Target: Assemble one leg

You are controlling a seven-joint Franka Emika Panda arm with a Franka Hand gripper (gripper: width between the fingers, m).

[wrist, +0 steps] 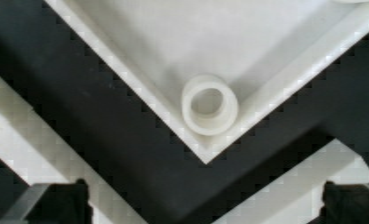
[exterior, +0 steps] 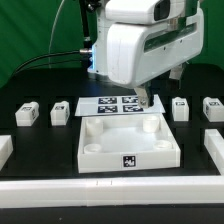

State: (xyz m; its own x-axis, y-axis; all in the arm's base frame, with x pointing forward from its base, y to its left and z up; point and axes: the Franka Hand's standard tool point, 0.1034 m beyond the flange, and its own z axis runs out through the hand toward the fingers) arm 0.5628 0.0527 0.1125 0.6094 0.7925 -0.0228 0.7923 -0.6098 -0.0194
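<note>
1. Exterior view: the gripper (exterior: 143, 99) hangs above the near corner of the tray-like part (exterior: 128, 150) on the exterior view's right. The fingers show below the arm body, and the gripper is open.
2. Exterior view: no leg is socketed. The nearest leg (exterior: 180, 108) sits on the table (exterior: 40, 135), near the gripper toward the exterior view's right and clear of the tray. Another leg (exterior: 212, 107) lies beyond it, and two more legs (exterior: 62, 112) (exterior: 27, 114) lie on the far side.
3. Wrist view: looking straight down on an empty corner socket (wrist: 209, 103). Dark fingertips (wrist: 48, 200) show at the frame edge, spread wide with nothing between them.
4. Judgement: the grasp needs a sideways shift toward the exterior view's right. The leg is too small to tell its long axis.
</note>
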